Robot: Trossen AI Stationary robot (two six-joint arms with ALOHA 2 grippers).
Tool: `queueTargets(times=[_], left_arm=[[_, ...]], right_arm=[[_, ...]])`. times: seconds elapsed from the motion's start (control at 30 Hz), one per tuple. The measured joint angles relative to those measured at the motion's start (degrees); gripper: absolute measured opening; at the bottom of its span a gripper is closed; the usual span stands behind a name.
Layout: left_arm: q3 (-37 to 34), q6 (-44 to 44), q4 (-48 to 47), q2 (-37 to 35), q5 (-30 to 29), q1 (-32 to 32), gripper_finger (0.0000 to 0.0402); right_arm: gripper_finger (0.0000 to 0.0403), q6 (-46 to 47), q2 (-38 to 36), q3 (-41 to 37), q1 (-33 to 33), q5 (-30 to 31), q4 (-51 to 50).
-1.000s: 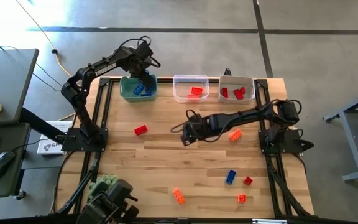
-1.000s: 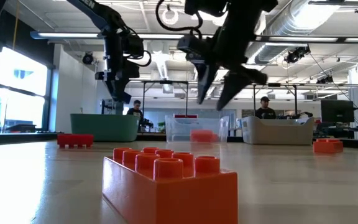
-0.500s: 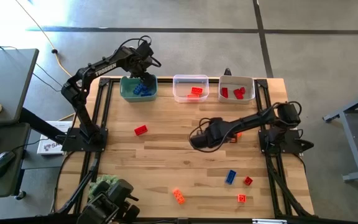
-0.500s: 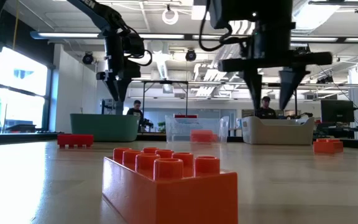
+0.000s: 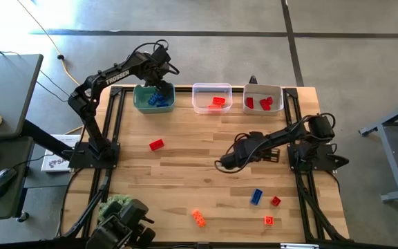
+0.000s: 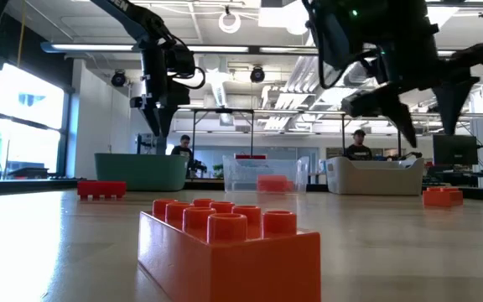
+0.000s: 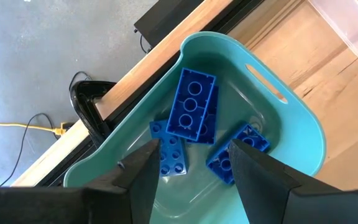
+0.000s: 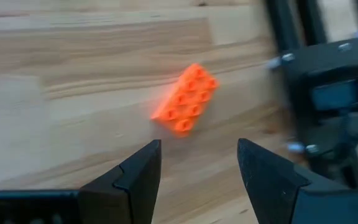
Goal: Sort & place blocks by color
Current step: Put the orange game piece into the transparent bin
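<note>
Both grippers released: left gripper (image 7: 191,180) over teal bin (image 7: 291,124) of blue blocks (image 7: 191,106); right gripper (image 8: 197,168) nearing orange block (image 8: 185,99) on surface (image 5: 185,173). Probably rotate wrist to block's short sides, then descend.

Table (image 5: 185,180): pale wood planks, visible grain, smooth satin finish. Blocks: studded plastic, glossy; orange block (image 8: 185,99) in the right wrist view, blue blocks (image 7: 193,107) in the left wrist view. Teal bin (image 7: 291,124), centre of the left wrist view: smooth moulded plastic, slight sheen. Clear bin (image 5: 212,98), upper middle of the high view: translucent plastic. Arm frame (image 5: 109,124): matt black metal.
</note>
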Motion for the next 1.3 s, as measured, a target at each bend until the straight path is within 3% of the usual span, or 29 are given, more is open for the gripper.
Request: queueTargets(times=[0.3, 0.7, 0.97, 1.3], left_arm=[[-0.02, -0.03, 0.96, 0.0, 0.02, -0.02, 0.0182], [-0.02, -0.49, 1.1, 0.0, 0.11, -0.04, 0.018], [-0.02, -0.48, 1.08, 0.0, -0.02, -0.04, 0.018], [-0.02, -0.46, 1.06, 0.0, -0.09, -0.44, 0.018]], right_arm=[[0.0199, -0.96, -4.67, -2.22, 0.18, -1.01, -2.64], [0.0199, -2.47, -19.38, -8.19, 9.36, -14.04, 6.11], [0.0199, -3.2, -20.54, -8.19, 17.35, -22.37, 11.75], [0.0199, 6.0, -19.82, -8.19, 27.38, -21.33, 24.38]])
